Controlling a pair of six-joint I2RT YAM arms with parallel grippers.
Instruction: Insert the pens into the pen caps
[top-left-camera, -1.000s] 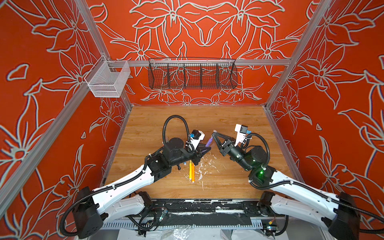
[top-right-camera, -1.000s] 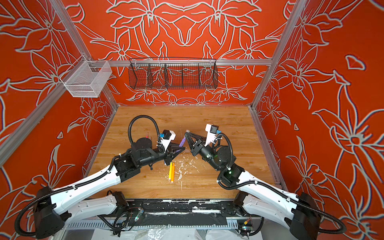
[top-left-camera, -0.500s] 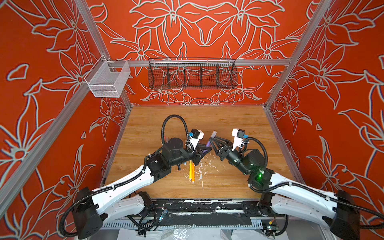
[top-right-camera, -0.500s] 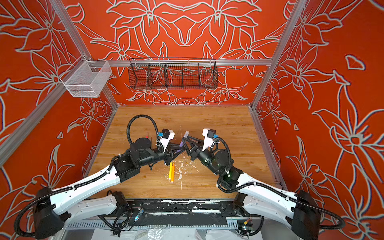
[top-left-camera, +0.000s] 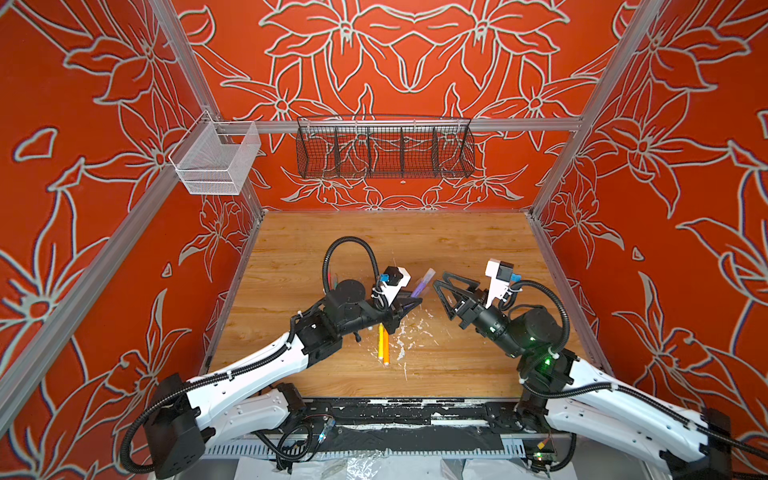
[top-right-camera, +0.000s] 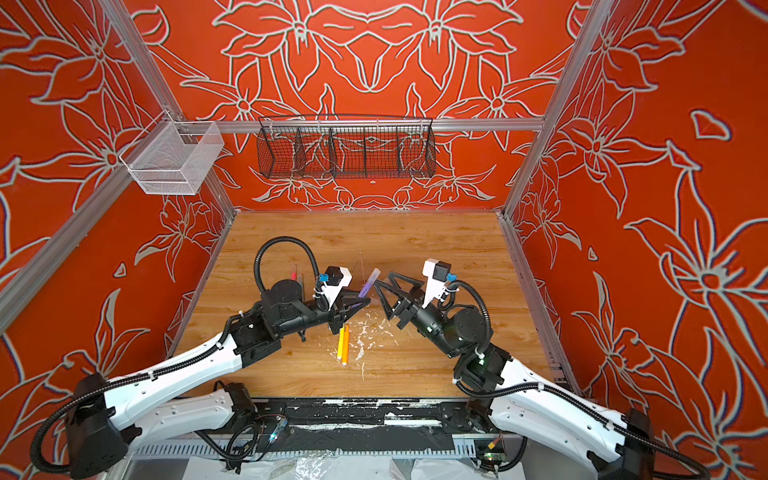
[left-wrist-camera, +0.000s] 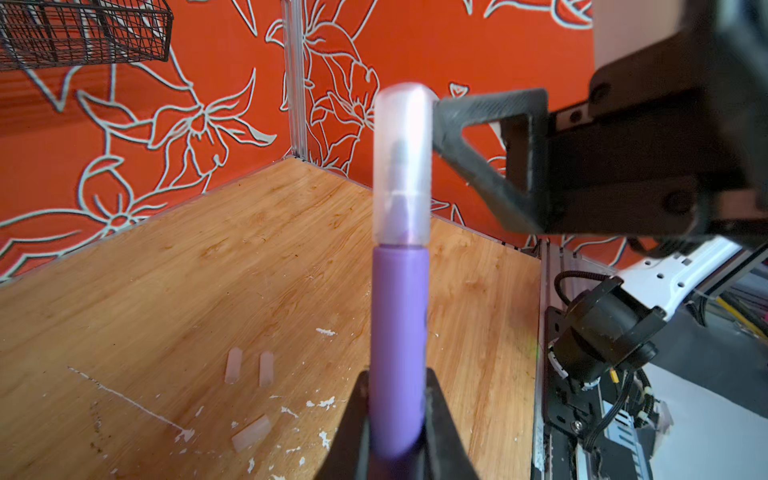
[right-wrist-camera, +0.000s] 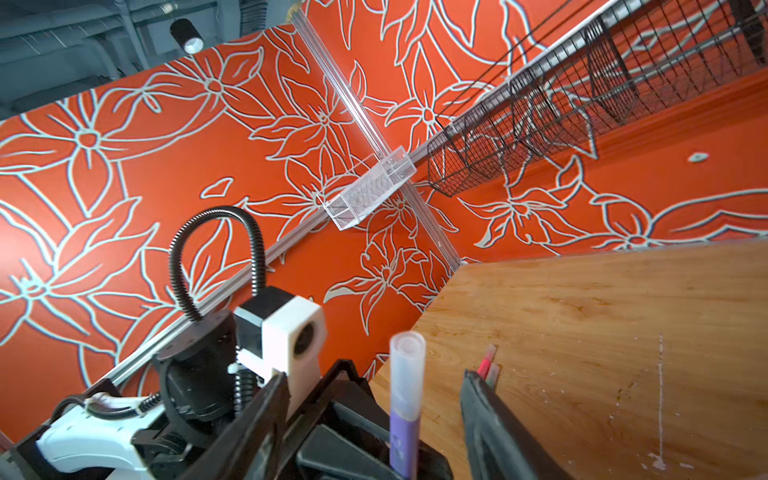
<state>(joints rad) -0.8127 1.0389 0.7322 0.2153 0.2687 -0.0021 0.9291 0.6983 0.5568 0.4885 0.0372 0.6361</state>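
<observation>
Yellow pen (top-left-camera: 380, 343) and orange pen (top-left-camera: 385, 345) lie flat and side by side on the table (top-left-camera: 374, 241), lower centre in both top views, next to white flecks (top-left-camera: 401, 353). Just above them, left tool (top-left-camera: 411, 303) is pinching the purple pen (left-wrist-camera: 399, 332) by its lower barrel, jaws pressed tight on it. The pen sticks up and out toward upper right of frame. A clear cap (left-wrist-camera: 402, 166) is seated on its tip.

Right tool (top-left-camera: 441, 297) sits right of centre with jaws spread wide, holding nothing. The capped end is between its fingers (left-wrist-camera: 478, 108); one is right beside the cap, can't tell if it touches.

Left wrist view shows three loose caps (left-wrist-camera: 233, 365) on the table: two side by side, one apart.

Pink-red pen (right-wrist-camera: 484, 365) lies further back behind the left arm.

Back wall has a black wire basket (top-left-camera: 384, 149), and a white mesh basket (top-left-camera: 216, 162) sits at the left corner.
</observation>
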